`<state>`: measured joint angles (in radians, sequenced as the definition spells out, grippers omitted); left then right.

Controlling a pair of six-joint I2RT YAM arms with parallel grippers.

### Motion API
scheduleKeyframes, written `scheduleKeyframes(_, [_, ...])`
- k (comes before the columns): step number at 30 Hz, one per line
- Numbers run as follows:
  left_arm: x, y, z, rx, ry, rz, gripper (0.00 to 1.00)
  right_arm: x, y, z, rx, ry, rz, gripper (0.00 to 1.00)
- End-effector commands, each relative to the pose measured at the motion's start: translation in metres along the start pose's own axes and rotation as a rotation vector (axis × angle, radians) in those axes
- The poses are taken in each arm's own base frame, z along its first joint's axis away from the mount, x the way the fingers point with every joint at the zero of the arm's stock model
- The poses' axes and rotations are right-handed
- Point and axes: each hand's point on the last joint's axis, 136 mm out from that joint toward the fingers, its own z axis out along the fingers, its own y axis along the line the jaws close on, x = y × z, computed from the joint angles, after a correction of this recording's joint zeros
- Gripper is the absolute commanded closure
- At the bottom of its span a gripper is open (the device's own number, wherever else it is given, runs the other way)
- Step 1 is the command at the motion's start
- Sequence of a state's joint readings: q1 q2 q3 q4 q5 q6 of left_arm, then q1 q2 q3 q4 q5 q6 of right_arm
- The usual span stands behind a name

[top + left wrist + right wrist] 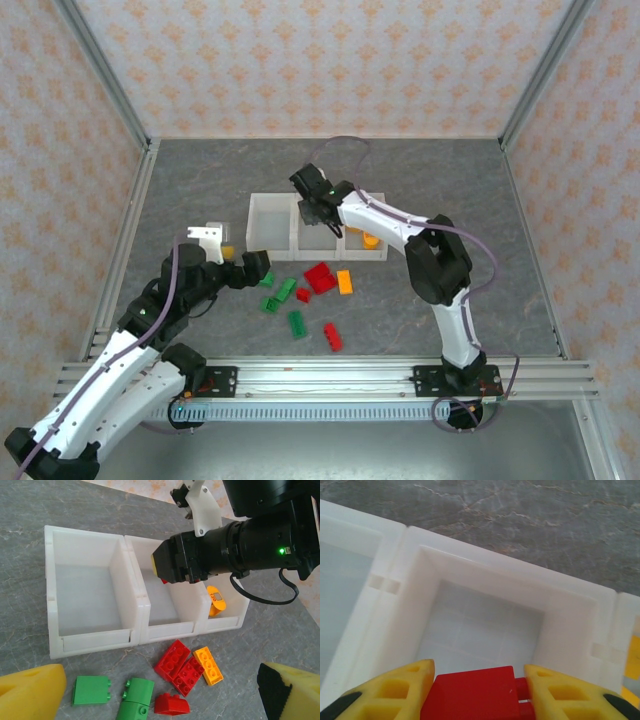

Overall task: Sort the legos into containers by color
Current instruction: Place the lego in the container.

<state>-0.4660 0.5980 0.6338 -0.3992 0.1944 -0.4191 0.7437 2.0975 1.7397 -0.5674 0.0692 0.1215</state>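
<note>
Right claw (477,680) is clamped on a red lego (472,697), its yellow fingers (400,690) pressed against two opposite sides. The brick is held over the open top of the middle bin (512,582) of the containers (268,252). The three joined bins stand in a row about mid-surface, long side parallel to the near edge. The right bin (222,625) holds at least two orange-yellow pieces (216,600). Left claw (159,692) is spread wide with nothing between its tips, and hovers over the loose legos in front of the row. The rest lie on the grey surface (450,180) between the row and the near edge. Two red bricks (179,667) lie side by side, touching an orange brick (208,666) on their right. A small red piece (171,705) lies just beside a green block (135,700), and a flat green brick (91,690) sits left of that, in front of the left bin (90,642). Closer to the near edge, a green stray (297,323) and a red stray (332,336) lie near each other but apart
</note>
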Motion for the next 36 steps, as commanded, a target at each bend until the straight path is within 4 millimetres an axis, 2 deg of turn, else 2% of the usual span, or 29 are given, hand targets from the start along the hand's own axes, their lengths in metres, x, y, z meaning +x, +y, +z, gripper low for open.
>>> scheduleKeyframes(1, [0.001, -0.008, 0.002, 0.04, 0.0, 0.011, 0.01, -0.01, 0.009, 0.005, -0.021, -0.018, -0.024, 0.54])
scheduleKeyframes(6, [0.005, -0.018, 0.003, 0.1, 0.014, 0.029, 0.01, -0.017, 0.007, 0.004, 0.01, -0.006, -0.052, 0.38])
scheduleKeyframes(9, [0.005, -0.018, 0.003, 0.102, 0.015, 0.029, 0.01, -0.024, 0.005, -0.005, 0.009, -0.025, -0.042, 0.3])
scheduleKeyframes(11, [0.006, -0.018, 0.004, 0.101, 0.019, 0.026, 0.01, -0.028, 0.006, -0.014, -0.002, -0.031, -0.031, 0.29])
scheduleKeyframes(17, [0.016, -0.022, 0.011, 0.127, 0.058, 0.024, 0.01, -0.038, 0.002, -0.057, -0.042, -0.062, 0.051, 0.25])
scheduleKeyframes(21, [0.022, -0.021, 0.018, 0.123, 0.102, 0.029, 0.01, -0.029, -0.008, -0.093, -0.077, -0.095, 0.103, 0.22])
scheduleKeyframes(24, [0.025, -0.021, 0.021, 0.123, 0.119, 0.035, 0.01, -0.006, -0.018, -0.113, -0.095, -0.081, 0.131, 0.22])
scheduleKeyframes(28, [0.026, -0.023, 0.021, 0.133, 0.122, 0.037, 0.01, 0.038, -0.029, -0.127, -0.113, -0.012, 0.17, 0.22])
scheduleKeyframes(31, [0.027, -0.024, 0.022, 0.143, 0.128, 0.038, 0.01, 0.077, -0.034, -0.13, -0.13, 0.053, 0.216, 0.23])
scheduleKeyframes(36, [0.029, -0.025, 0.023, 0.147, 0.136, 0.039, 0.01, 0.149, -0.031, -0.122, -0.133, 0.187, 0.232, 0.23])
